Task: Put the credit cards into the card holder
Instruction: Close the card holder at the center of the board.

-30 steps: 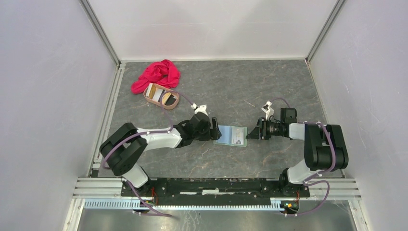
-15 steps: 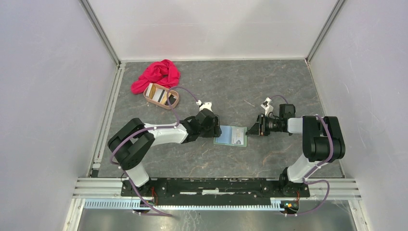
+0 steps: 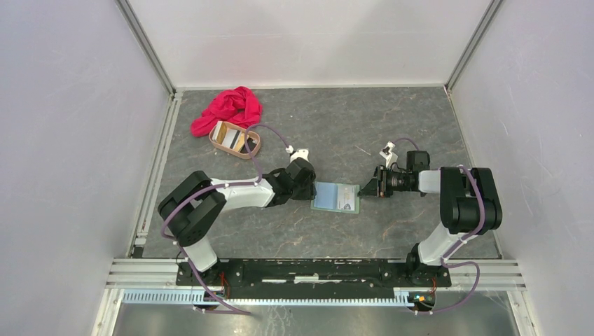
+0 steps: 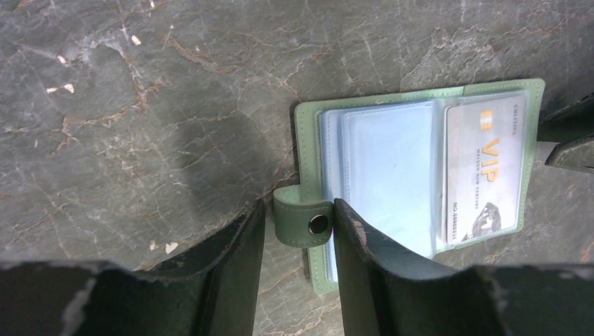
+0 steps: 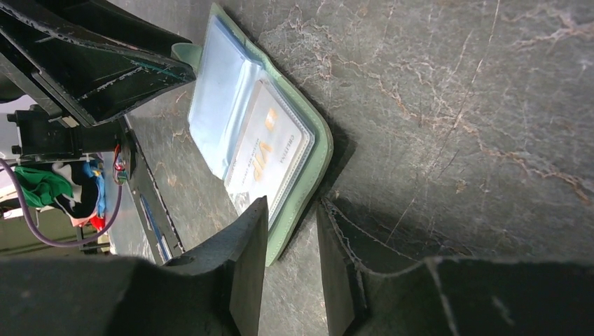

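Two end effectors have closed in on the card holder (image 3: pixel 336 197) within the last second. The left end effector (image 4: pixel 299 211) has advanced to the holder's left edge and narrowed its jaws until the fingers flank the snap tab (image 4: pixel 302 224). The right end effector (image 5: pixel 293 204) has edged up to the right cover, whose green rim sits between its fingers. Neither pair is clamped; both are merely close. The holder is probably being steadied open for loading. Both arms reach forward from their near bases, forearms low, wrists turned toward each other. The holder lies open at mid-table (image 3: pixel 392 126), with one VIP card (image 4: pixel 485 171) in its right pocket. Farther off, the remaining credit cards (image 3: pixel 225 134) rest in the tray (image 3: pixel 256 148) beside a red cloth (image 3: pixel 228 108).
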Controlling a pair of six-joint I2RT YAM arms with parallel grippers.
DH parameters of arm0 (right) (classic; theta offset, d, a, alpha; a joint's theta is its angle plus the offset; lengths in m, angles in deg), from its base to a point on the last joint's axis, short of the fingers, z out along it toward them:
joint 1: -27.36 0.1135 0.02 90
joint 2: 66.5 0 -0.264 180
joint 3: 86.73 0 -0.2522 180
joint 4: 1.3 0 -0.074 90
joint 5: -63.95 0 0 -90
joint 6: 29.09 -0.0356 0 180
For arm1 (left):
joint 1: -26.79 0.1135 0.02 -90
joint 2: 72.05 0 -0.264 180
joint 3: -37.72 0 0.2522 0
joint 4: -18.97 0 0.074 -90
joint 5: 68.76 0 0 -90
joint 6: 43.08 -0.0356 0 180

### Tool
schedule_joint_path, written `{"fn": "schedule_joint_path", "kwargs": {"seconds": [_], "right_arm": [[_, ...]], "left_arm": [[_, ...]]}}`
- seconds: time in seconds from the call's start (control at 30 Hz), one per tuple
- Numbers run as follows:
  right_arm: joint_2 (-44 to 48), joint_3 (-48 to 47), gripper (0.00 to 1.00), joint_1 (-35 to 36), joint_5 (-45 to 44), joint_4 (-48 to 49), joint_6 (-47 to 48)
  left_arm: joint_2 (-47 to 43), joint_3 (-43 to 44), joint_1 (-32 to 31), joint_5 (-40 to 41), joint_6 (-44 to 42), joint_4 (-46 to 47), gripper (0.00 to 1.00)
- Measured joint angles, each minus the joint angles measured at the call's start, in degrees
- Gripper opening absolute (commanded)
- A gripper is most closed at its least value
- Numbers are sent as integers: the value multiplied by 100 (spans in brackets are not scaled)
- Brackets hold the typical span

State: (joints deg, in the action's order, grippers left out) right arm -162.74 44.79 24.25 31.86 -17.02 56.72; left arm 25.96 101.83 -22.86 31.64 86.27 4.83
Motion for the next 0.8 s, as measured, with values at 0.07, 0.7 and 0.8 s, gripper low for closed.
{"fn": "schedule_joint_path", "kwargs": {"seconds": [0.07,0.7,0.8], "right_arm": [[-4,-4,39,0,9,-2,7],[-15,-9,40,0,72,-7,59],[-22,-9,40,0,81,-9,59]], "left_arm": [[-39,-13,0,4,0,-59,47],[-289,-149,0,225,2,-275,43],[-330,-197,0,310,0,-330,43]]}}
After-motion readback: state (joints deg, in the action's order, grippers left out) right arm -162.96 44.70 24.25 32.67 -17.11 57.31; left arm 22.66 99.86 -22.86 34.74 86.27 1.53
